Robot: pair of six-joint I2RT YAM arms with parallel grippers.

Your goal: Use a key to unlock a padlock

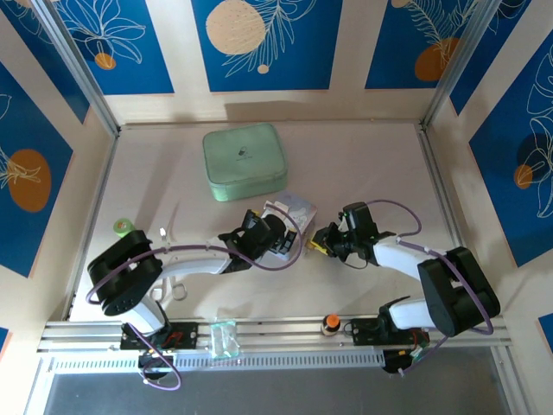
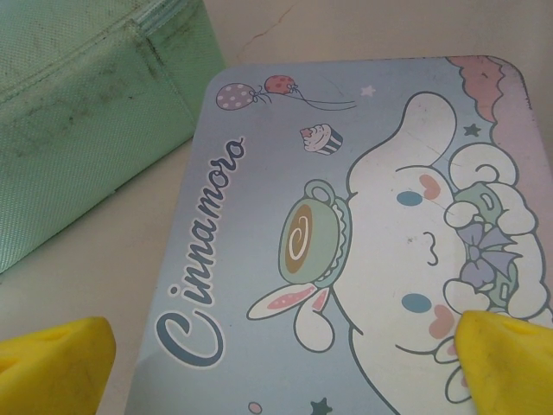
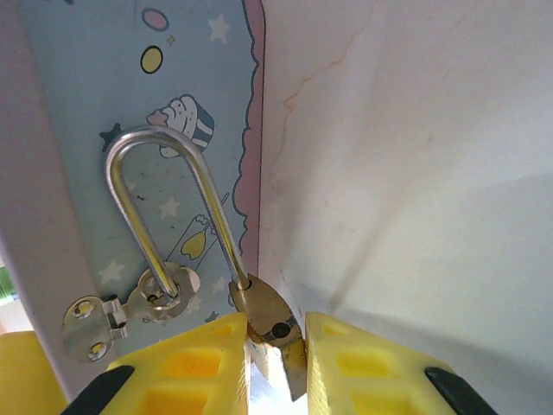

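My right claw (image 3: 276, 346) is clamped on the padlock (image 3: 263, 304), whose brass body is mostly buried between my fingers. Its shackle (image 3: 155, 147) threads the hasp (image 3: 112, 316) on the cartoon box (image 3: 199, 69). My left claw (image 2: 281, 359) hangs spread wide over the lid, both tips in view.
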